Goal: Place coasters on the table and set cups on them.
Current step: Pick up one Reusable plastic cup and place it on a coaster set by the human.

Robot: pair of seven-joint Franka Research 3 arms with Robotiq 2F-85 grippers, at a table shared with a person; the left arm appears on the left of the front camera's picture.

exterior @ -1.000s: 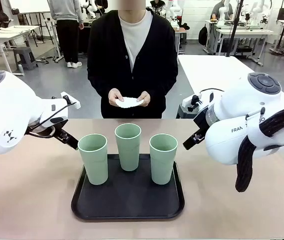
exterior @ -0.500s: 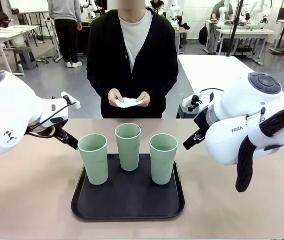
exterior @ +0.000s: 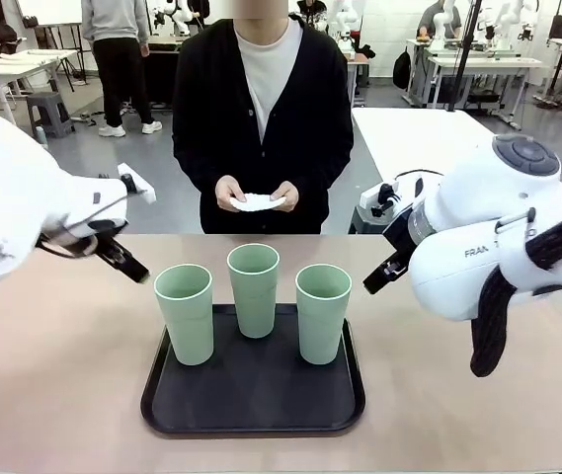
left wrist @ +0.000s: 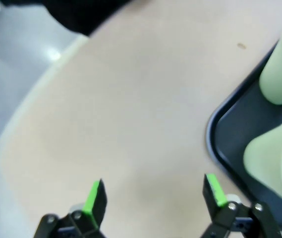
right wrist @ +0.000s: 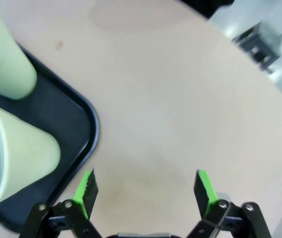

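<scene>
Hovering left tool (left wrist: 153, 191): fingers spread wide and empty, over bare worktop (exterior: 53, 375) at the left of the frame, just beside the tray's left rim.
Tray (exterior: 261, 420): black, lower centre of the front view, carrying all three cups.
Left cup (exterior: 186, 314): upright on the tray's left side, near the left tool but not touching it.
Middle cup (exterior: 254, 289): upright at the back of the tray, centre frame.
Coasters (exterior: 254, 202): a thin white sheaf held between the person's hands (exterior: 229, 191), upper centre, beyond the worktop's far edge. None lies on the worktop yet, and the number held cannot be told.
Right cup (exterior: 322, 312): upright on the tray's right side.
Right tool (right wrist: 144, 182): fingers also wide apart and empty, over bare worktop right of the tray.
Coaster handling: probably feather-light, limp paper with fragile lacy edges. Best pinched gently at the rim and laid flat.
Cup handling: likely light, stiff, slightly slick plastic that tips easily because it is tall. Grip across the tapered wall around mid-height.
Change, left: the left arm sits higher and further toward the upper left than a second ago, its tool slightly further from the left cup.
Change, centre: cups, tray and held coasters are unmoved.
Change, right: the right arm has barely shifted.
</scene>
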